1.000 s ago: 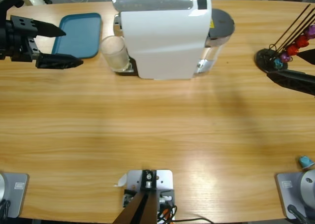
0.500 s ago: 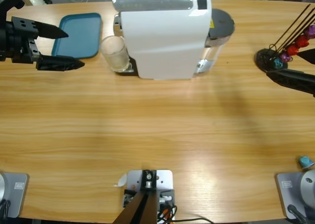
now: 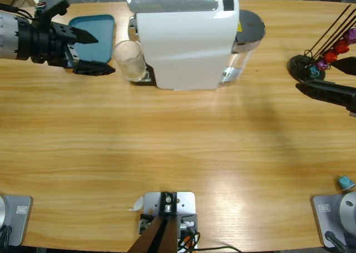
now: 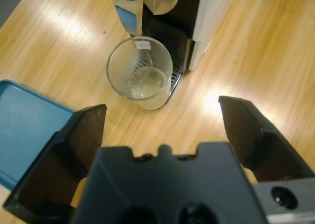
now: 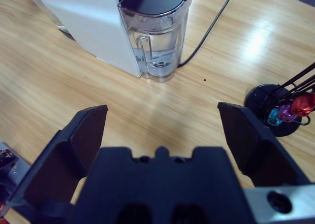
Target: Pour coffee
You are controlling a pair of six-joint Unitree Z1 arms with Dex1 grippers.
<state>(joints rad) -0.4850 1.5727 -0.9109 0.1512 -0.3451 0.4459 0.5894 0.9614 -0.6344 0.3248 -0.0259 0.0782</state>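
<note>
A clear glass (image 3: 129,59) stands on the drip tray at the left end of the white coffee machine (image 3: 186,41). In the left wrist view the glass (image 4: 140,79) shows no coffee at its bottom. My left gripper (image 3: 105,55) is open just left of the glass, jaws pointing at it and apart from it; seen along its jaws, the left gripper (image 4: 161,106) has nothing in it. My right gripper (image 3: 317,74) is open at the right edge. Its own view shows the right gripper (image 5: 162,111) empty and facing the machine's water tank (image 5: 155,37).
A blue tray (image 3: 103,25) lies behind the left gripper. A black capsule holder (image 3: 328,47) with coloured capsules stands at the far right, next to the right gripper. A teal capsule (image 3: 345,182) lies near the front right corner. A black cable (image 5: 209,27) runs behind the machine.
My left gripper has moved right, across the tray's front, to just beside the glass. The right gripper has barely shifted.
</note>
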